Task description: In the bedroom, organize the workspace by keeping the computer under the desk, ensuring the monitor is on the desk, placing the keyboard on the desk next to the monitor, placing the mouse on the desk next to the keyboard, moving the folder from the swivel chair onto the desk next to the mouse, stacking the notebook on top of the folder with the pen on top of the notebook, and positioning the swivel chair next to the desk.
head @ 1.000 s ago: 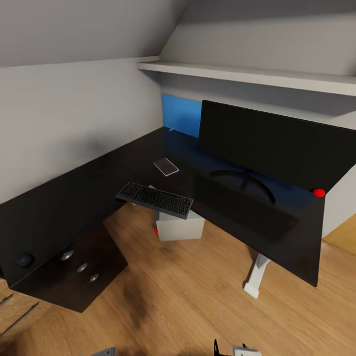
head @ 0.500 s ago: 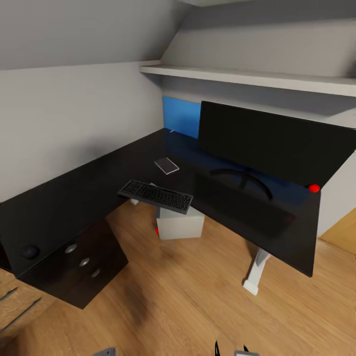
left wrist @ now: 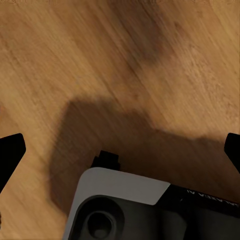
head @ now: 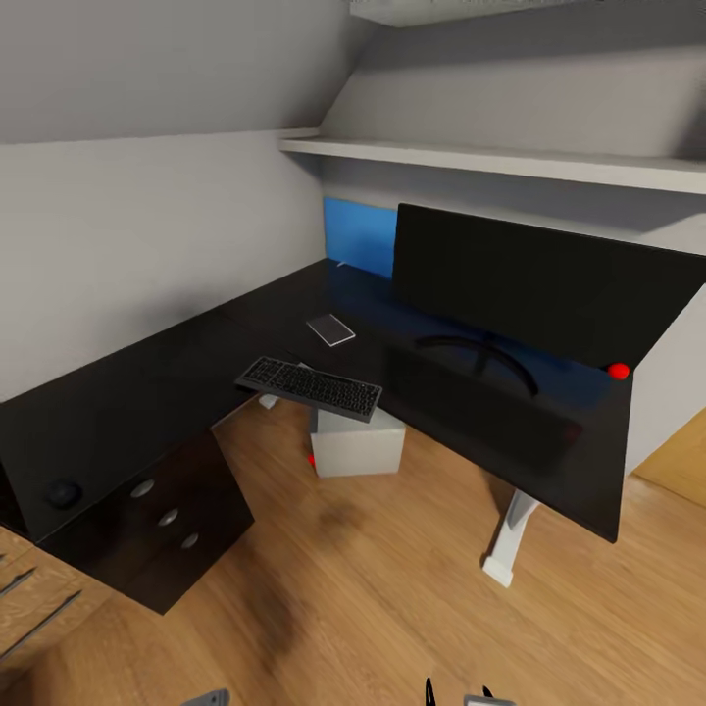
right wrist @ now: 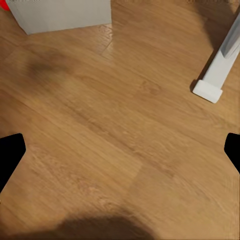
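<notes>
We stood back from the tabletop (head: 147, 412) with both arms low. The left pincer (left wrist: 120, 150) was spread wide over bare floor (left wrist: 150, 60), nothing between its fingertips. The right pincer (right wrist: 120, 150) was likewise spread over the floor, with the computer (right wrist: 60, 15) and a desk leg (right wrist: 220, 65) well ahead of it.

We judged several parts done. The computer (head: 358, 441) sat under the tabletop and the monitor (head: 529, 284) stood on it. The keyboard (head: 309, 387) lay beside the monitor but hung over the front edge. The mouse (head: 64, 493) rested far along the other wing, well apart from the keyboard, so it needed moving. A small flat grey item (head: 330, 329) lay behind the keyboard; we could not tell whether it was the notebook. A red ball (head: 618, 371) sat at the far corner. Folder, pen and chair were yet to be dealt with
</notes>
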Tool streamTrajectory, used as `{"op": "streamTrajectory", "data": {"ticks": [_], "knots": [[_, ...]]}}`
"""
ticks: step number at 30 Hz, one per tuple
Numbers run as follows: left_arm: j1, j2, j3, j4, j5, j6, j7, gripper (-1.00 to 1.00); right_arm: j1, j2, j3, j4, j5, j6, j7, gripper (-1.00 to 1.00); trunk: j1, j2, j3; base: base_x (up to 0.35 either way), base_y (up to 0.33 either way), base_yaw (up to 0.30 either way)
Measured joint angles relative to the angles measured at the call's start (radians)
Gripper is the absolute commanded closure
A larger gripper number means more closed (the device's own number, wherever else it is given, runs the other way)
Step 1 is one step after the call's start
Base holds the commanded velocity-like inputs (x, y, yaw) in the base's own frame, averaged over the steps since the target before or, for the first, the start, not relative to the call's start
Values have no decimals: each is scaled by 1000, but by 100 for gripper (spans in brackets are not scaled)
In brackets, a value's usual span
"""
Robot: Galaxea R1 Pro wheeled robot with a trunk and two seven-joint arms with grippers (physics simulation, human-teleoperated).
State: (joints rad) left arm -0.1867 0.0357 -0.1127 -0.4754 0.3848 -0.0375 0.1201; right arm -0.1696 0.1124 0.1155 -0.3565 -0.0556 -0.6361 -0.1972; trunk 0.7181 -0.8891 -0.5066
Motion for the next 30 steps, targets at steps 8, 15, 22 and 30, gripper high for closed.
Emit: {"op": "streamTrajectory", "data": {"ticks": [8,15,22,30], "knots": [[0,-6,0,1,1,0,0,-100,0,1,4,11,4,0,2,-100,31,-56,-12,0,0,0],[0,-19,-4,52,1,0,0,-100,0,0,5,21,6,-1,2,-100,58,-105,-23,0,0,0],[0,-20,-5,54,1,1,1,-100,0,0,6,21,7,-1,2,-100,84,-154,-34,0,0,0],[0,-21,-4,55,2,1,1,-100,0,0,6,21,7,-1,2,-100,115,-210,-46,0,0,0]]}}
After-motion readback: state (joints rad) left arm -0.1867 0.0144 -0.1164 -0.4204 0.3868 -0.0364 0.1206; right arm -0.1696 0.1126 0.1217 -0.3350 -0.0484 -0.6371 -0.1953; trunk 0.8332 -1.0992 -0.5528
